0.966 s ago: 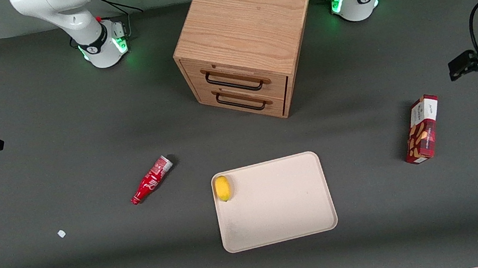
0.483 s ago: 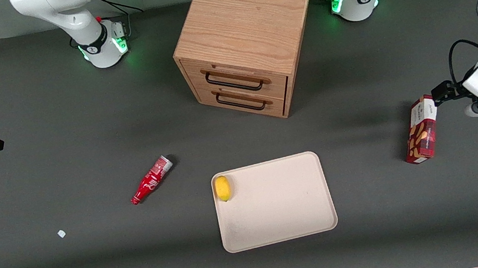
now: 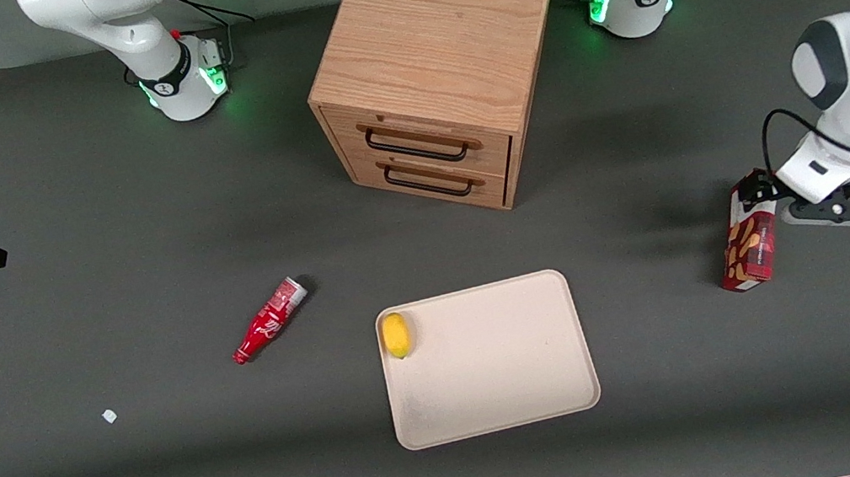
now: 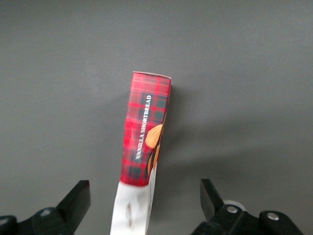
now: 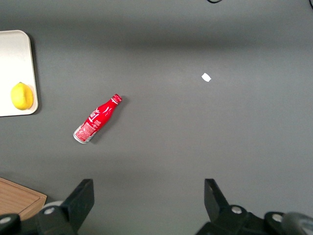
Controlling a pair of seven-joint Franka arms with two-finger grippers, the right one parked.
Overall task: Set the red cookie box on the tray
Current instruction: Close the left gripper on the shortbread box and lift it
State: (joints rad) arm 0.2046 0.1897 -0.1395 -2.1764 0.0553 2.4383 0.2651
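One red bottle (image 3: 268, 320) lay on the table (image 3: 97, 265) toward the parked arm's end. Next came the tray (image 3: 497, 372), a lemon (image 3: 396, 334) at its edge. Toward the working arm's end lay the red cookie box (image 3: 751, 248), well apart from the tray; the gripper (image 4: 144, 203) hung above its white end, jaws spread.

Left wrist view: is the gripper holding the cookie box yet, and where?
Nothing held: the gripper is open, its fingers straddling the red cookie box at its white end without touching.
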